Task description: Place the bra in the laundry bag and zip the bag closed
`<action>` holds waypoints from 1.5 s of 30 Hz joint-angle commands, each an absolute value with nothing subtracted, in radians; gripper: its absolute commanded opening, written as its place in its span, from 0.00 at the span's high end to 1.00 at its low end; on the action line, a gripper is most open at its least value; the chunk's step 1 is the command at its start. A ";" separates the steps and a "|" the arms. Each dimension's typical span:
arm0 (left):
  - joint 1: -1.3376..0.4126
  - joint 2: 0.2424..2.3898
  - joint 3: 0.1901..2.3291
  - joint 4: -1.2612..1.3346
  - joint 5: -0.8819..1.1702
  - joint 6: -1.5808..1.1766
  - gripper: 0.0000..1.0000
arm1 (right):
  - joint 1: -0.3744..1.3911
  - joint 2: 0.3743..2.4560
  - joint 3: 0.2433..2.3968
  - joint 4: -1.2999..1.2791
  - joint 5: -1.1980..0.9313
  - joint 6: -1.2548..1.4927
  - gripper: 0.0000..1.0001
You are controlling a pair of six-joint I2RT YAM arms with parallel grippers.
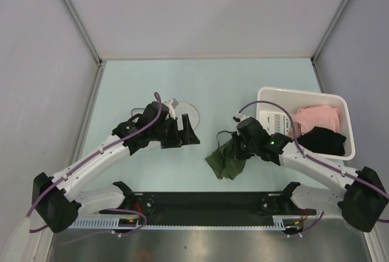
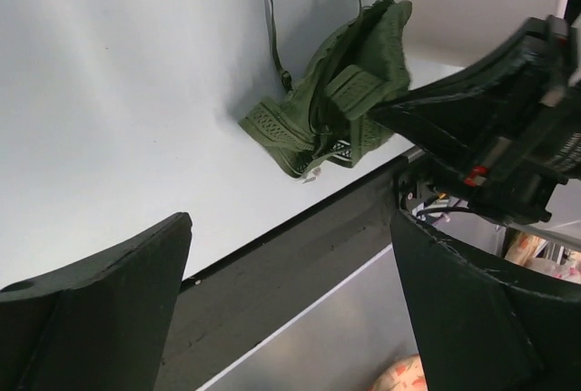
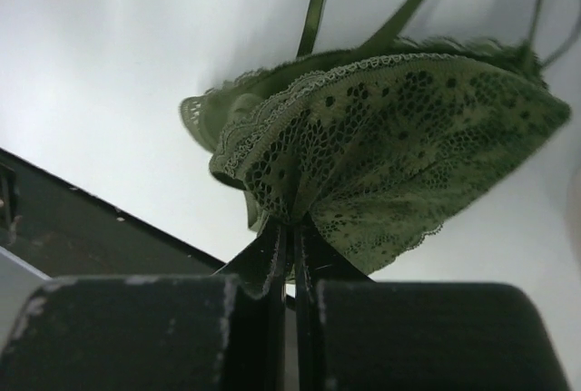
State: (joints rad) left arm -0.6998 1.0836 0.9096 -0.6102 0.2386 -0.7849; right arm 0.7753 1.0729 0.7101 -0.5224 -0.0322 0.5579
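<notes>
The olive-green lace bra (image 1: 226, 160) hangs from my right gripper (image 1: 236, 146), which is shut on its edge, with the lower part resting on the table. In the right wrist view the shut jaws (image 3: 295, 239) pinch the bunched lace of the bra (image 3: 399, 137). The bra also shows in the left wrist view (image 2: 331, 110), next to the right gripper (image 2: 508, 137). The round white mesh laundry bag (image 1: 188, 112) lies flat behind my left gripper (image 1: 183, 133) and is partly hidden by it. The left gripper (image 2: 290, 309) is open and empty.
A white rectangular bin (image 1: 340, 101) stands at the right, holding a pink garment (image 1: 317, 117) and a black garment (image 1: 322, 140). A black strip (image 1: 206, 201) runs along the table's near edge. Grey walls close off the left, back and right.
</notes>
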 commanded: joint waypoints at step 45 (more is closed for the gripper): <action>-0.825 2.002 1.327 -0.560 0.666 -0.261 0.03 | 0.520 0.793 1.019 -0.920 -0.218 0.445 0.00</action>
State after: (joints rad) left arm -0.8207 2.0293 1.3674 -0.5865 0.6857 -0.2790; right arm 0.5316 0.7887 1.0157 -0.9329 -0.1829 0.4706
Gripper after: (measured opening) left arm 0.992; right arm 0.994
